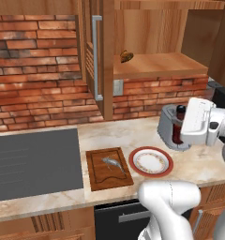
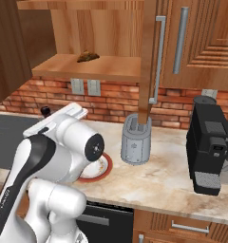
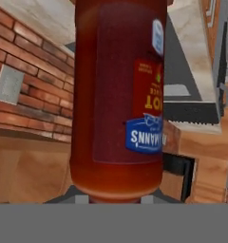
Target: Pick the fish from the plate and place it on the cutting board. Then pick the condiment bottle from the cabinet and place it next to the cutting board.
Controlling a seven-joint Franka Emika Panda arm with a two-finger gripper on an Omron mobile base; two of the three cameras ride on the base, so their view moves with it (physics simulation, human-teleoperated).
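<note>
Brick wall and pale marble bench [image 1: 194,164] frame the scene, with a grey stovetop [image 1: 34,161] at the left; the cutting board [image 1: 96,176] lies just beside it, and the fish [image 1: 112,163] already rests on the board, so the first half of the task looks done; the plate [image 1: 152,161] sits bare just right of the board.

The condiment bottle [image 3: 118,95] looms close in the hand view, its neck end seated down between the gripper fingers, so I judge the gripper closed around it (the fingertips themselves are hidden beneath the bottle); in the left base view its black cap and dark body [image 1: 179,123] peek out beside the white wrist, in front of the toaster [image 1: 167,125], held above the bench to carry clear of things.

The cabinet [image 1: 152,65] stands open, its door [image 1: 107,56] swung outward; a small brown lump [image 1: 126,56] remains on the shelf.

The carry to a spot beside the board seems under way; the plate occupies the right side, so care is needed there.
</note>
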